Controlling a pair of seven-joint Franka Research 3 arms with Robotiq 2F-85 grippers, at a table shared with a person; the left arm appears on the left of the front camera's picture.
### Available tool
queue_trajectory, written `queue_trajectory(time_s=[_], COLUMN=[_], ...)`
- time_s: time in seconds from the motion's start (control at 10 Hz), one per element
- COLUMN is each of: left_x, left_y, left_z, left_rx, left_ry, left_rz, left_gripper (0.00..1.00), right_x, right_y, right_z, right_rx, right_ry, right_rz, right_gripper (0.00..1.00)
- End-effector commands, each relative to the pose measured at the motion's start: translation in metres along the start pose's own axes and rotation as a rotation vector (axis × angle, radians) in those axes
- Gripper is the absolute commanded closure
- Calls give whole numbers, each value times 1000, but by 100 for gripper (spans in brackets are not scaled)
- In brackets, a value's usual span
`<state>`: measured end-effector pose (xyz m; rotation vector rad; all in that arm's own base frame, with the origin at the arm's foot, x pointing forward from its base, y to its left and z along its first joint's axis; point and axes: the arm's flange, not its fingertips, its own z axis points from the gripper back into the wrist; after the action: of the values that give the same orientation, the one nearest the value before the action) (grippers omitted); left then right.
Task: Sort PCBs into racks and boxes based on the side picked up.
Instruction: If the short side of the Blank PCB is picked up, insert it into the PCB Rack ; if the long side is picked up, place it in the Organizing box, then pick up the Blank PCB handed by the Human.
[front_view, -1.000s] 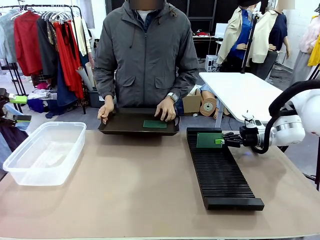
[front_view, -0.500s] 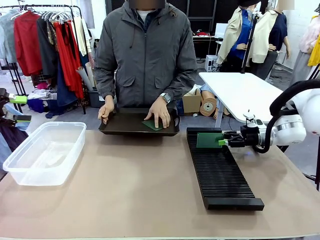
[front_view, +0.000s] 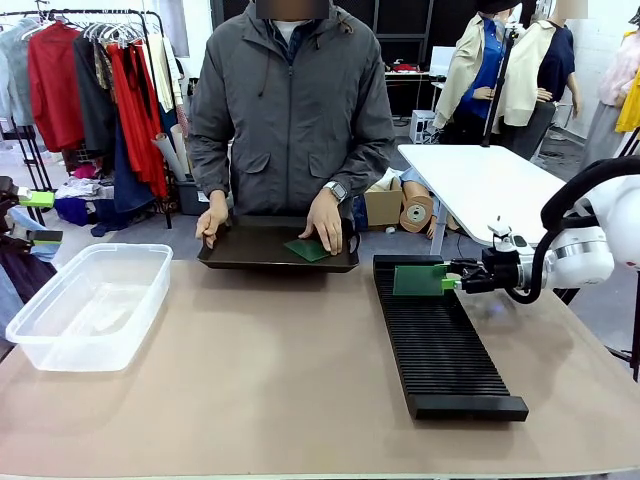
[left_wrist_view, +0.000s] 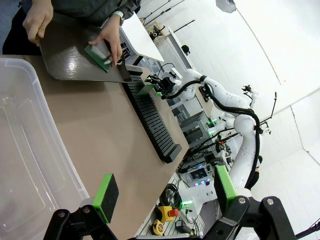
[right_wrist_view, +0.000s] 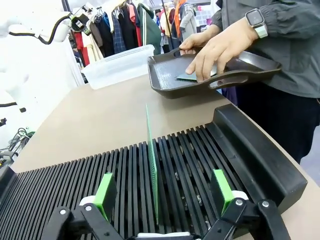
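The right arm reaches in from the table's right edge, forearm level, its wrist turned so the right gripper (front_view: 450, 280) points sideways over the far end of the slotted black rack (front_view: 440, 350). A green PCB (front_view: 418, 280) stands upright in one of the rack's far slots.

The right wrist view shows what the front cannot. The PCB (right_wrist_view: 151, 165) is seen edge-on, vertical in its slot. The right gripper (right_wrist_view: 163, 192) is spread wide, one green pad on each side of the board, neither touching it, holding nothing.

At the table's far edge a person rests one hand (front_view: 325, 222), wristwatch above it, flat on a second PCB (front_view: 305, 250) lying in a dark tray (front_view: 240, 258). The other hand (front_view: 212, 220) holds the tray's left rim.

A clear plastic tub (front_view: 60, 345) sits by the table's left edge. The left wrist view places the left gripper (left_wrist_view: 165, 192) by the tub's (left_wrist_view: 20, 150) left end, fingers spread apart, nothing between them. Across the tan table (left_wrist_view: 100, 130) it looks towards the rack and the right arm.
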<state>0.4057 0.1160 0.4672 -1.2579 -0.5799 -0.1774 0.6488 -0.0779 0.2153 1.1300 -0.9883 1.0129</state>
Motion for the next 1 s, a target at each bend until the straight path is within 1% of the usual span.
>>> queue_trajectory(time_s=[0.0, 0.9], left_x=[-1, -1], left_y=[-2, -2], left_z=[1, 1], left_rx=[-8, -8], left_ry=[2, 2], left_rz=[-1, -1], left_gripper=[0, 0], right_x=[-1, -1], right_y=[0, 0], right_z=[0, 0], right_rx=[-3, -3], right_ry=[1, 1], right_rz=[-1, -1], right_gripper=[0, 0])
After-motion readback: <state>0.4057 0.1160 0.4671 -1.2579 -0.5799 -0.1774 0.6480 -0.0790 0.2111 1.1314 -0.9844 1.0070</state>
